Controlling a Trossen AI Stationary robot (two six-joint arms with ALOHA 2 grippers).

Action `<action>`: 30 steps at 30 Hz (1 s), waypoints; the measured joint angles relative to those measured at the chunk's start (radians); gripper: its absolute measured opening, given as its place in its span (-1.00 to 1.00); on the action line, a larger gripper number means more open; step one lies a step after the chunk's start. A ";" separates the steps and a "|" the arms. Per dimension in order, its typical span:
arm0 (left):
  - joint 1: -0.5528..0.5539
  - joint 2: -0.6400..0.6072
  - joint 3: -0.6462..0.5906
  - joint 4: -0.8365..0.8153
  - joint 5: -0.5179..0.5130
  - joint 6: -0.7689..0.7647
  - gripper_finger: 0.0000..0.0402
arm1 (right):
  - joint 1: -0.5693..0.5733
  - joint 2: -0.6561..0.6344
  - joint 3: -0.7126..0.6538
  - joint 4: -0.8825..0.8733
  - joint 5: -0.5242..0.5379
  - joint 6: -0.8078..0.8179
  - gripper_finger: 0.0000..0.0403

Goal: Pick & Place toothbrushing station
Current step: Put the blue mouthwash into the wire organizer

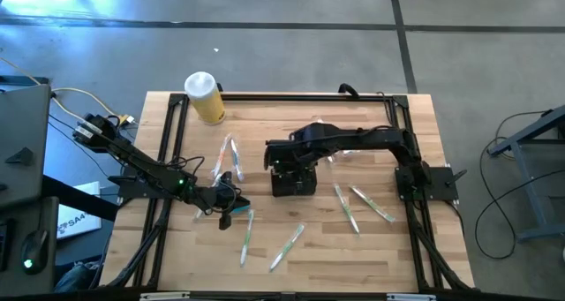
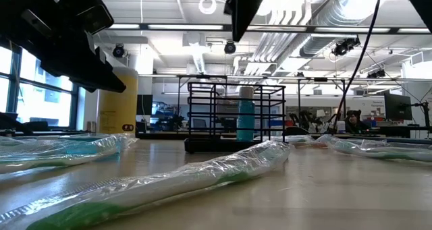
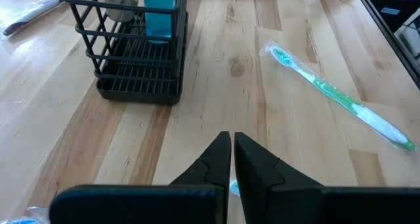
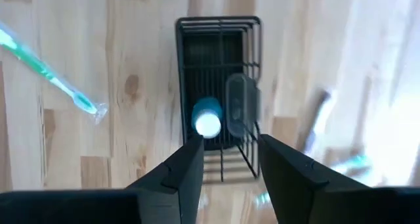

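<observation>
Black mesh caddy beneath right claw, fingers spread, gripping nothing, left claw closed, empty.

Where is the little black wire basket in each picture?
High view: the black wire basket sits mid-table, under the right arm.
Low view: centre, standing upright.
Left wrist view: upper left.
Right wrist view: centre, straight below.
Shared landmark: the blue tube standing inside it.

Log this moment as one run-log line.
right hand: open, above black mesh caddy | left hand: shut, empty, beside caddy | caddy: on table, ungrasped
</observation>
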 joint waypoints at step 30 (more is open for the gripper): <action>-0.054 -0.228 0.245 -0.714 0.001 0.089 -0.90 | 0.329 -0.283 -0.168 -0.071 0.111 0.742 -0.37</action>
